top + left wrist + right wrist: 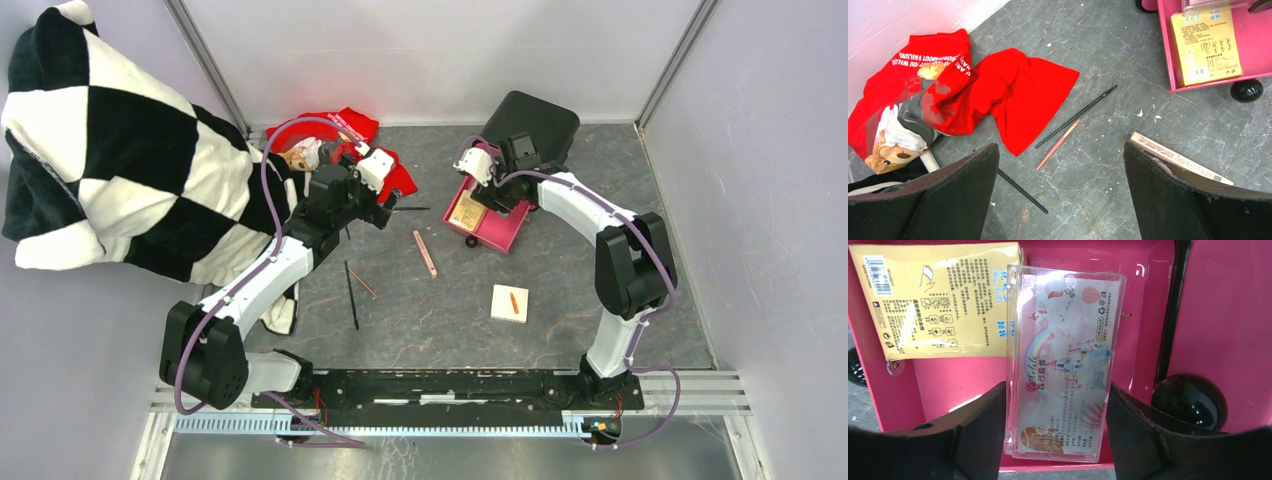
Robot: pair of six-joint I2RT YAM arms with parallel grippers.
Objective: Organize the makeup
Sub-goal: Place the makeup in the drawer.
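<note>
The left arm [262, 280] and right arm [572, 202] have white shells, black joints and looping purple cables [263, 170]. A black rail [440, 385] at six o'clock carries both bases; the fingers [1168, 195] are matte black.

Left claw [1060, 150] gapes wide, arm outstretched; right claw [1057, 405] pinches clear case [1063, 340].

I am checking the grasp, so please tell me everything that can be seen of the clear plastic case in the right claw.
The clear plastic case is a flat, transparent rectangle with a pastel insert: rainbow, balloons, a fairy-tale castle, small print. It looks closed. The right claw grips its two long edges near one end. It is over the pink drawer, one corner overlapping the yellow packet. Whether it touches the drawer floor is unclear.
</note>
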